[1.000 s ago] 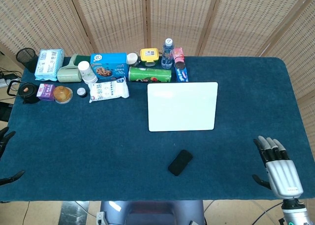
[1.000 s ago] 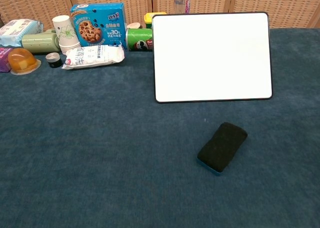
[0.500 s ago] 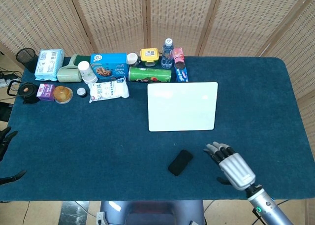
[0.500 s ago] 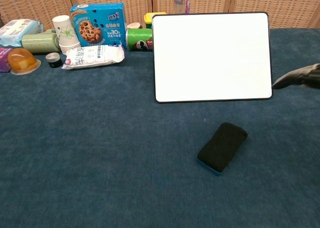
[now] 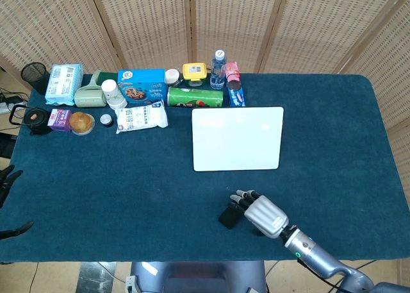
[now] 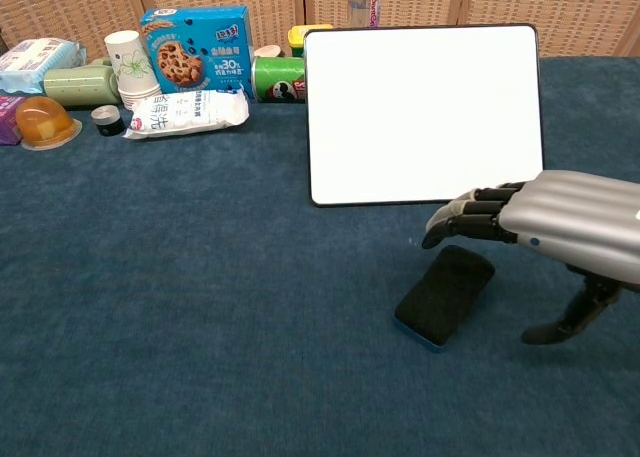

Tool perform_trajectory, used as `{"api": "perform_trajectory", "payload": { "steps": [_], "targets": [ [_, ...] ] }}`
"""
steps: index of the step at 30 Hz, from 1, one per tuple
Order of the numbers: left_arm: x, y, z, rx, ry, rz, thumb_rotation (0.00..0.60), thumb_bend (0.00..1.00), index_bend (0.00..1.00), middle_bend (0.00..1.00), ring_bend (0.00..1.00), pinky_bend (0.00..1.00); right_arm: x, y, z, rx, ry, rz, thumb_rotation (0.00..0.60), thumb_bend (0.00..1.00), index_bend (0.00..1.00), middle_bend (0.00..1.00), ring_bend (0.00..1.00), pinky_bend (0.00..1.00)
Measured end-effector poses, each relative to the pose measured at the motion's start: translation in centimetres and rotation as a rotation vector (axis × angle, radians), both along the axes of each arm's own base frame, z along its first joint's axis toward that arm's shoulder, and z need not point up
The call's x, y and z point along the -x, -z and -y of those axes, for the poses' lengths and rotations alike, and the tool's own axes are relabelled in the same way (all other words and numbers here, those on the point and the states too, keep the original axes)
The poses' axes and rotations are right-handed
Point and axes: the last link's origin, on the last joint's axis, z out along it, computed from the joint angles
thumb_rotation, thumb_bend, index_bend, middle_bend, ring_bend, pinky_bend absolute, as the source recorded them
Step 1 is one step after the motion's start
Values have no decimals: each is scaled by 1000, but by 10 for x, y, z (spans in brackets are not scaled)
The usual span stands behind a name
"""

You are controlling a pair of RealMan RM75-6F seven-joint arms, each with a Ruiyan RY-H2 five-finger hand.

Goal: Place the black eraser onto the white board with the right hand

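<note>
Reach step: your right hand (image 6: pixel 560 222) hovers over the eraser (image 6: pixel 444 294), fingers (image 6: pixel 470 215) spread and empty; lower and grip.

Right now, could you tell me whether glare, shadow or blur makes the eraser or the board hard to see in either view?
Head view: even light, the white board free of glare, the black eraser sharp but partly covered by the right hand. Chest view: board evenly lit, eraser sharp, only faint shadow under the hand.

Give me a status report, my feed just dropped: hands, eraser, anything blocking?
Right hand open, above the black eraser, no grip yet. Left hand idle at table edge. Eraser flat on cloth, short of the white board. Path clear.
</note>
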Motion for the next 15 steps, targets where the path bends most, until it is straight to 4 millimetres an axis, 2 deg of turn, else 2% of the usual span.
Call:
{"api": "perform_trajectory", "payload": {
  "steps": [12, 15],
  "targets": [
    [2, -1, -2, 10, -8, 4, 600, 52, 0, 0, 0, 0, -13, 26, 15, -21, -60, -75, 600, 1, 230, 241, 217, 281],
    [2, -1, -2, 11, -8, 6, 600, 52, 0, 0, 0, 0, -15, 30, 20, -29, -56, -91, 600, 29, 246, 262, 232, 292]
  ]
}}
